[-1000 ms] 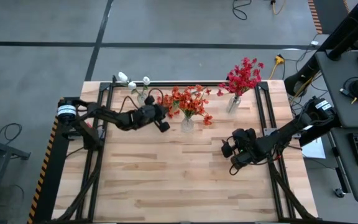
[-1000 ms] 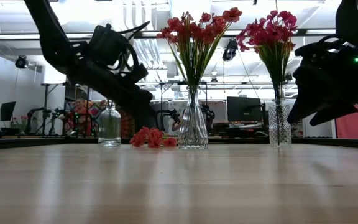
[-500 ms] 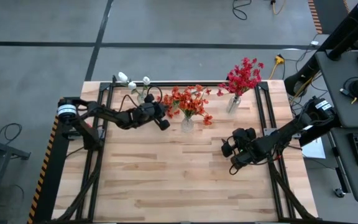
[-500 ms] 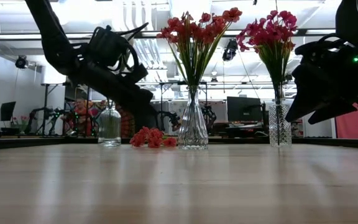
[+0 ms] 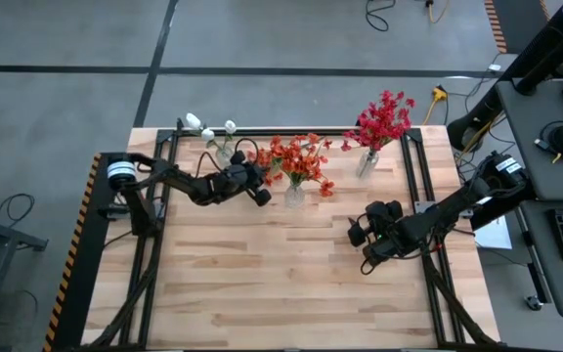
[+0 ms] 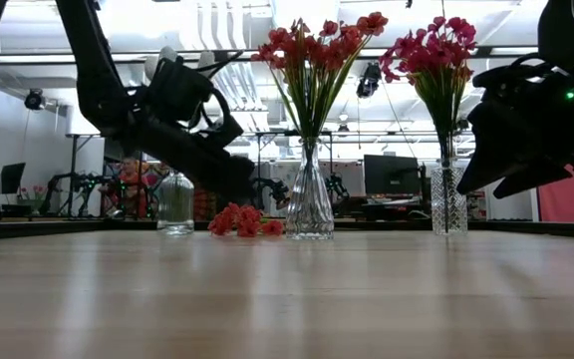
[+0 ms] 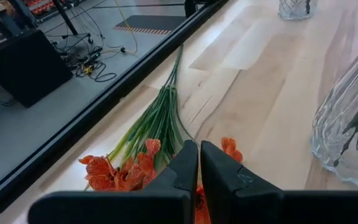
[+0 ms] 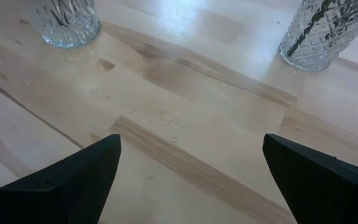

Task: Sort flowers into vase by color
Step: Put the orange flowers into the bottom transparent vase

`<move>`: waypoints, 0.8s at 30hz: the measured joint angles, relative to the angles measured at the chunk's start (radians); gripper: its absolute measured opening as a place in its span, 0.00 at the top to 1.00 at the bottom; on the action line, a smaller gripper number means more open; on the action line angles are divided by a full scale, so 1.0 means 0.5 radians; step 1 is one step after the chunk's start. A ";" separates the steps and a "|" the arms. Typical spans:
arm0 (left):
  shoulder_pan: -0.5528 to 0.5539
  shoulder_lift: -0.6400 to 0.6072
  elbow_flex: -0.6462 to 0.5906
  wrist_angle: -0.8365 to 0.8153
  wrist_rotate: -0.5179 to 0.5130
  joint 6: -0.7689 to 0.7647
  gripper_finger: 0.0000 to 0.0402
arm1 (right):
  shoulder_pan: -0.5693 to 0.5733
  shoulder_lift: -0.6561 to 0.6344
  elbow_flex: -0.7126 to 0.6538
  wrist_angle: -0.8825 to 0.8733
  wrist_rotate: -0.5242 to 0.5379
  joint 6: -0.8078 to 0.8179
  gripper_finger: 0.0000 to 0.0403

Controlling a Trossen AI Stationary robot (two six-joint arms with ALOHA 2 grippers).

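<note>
Your left tool (image 7: 199, 163), closed and empty, sits over the orange flowers (image 7: 126, 171); stems point straight ahead; right arm far.

- Our left gripper (image 7: 199, 163) covers part of the orange flowers (image 7: 120, 174).
- The picture's edge cuts off our middle vase (image 7: 350, 140).

The table (image 5: 281, 284) is pale, smooth, striped wood. The vases (image 8: 316, 34) are clear cut glass. The gripper fingers (image 7: 185, 171) look matt black plastic.
</note>
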 joint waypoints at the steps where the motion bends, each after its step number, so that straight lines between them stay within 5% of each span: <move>1: 0.000 0.012 0.000 0.004 -0.001 0.000 1.00 | 0.000 0.000 0.000 0.000 0.014 0.000 0.04; 24: -0.001 0.406 0.091 0.229 -0.008 -0.003 1.00 | -0.014 0.001 0.000 -0.001 0.088 -0.002 0.04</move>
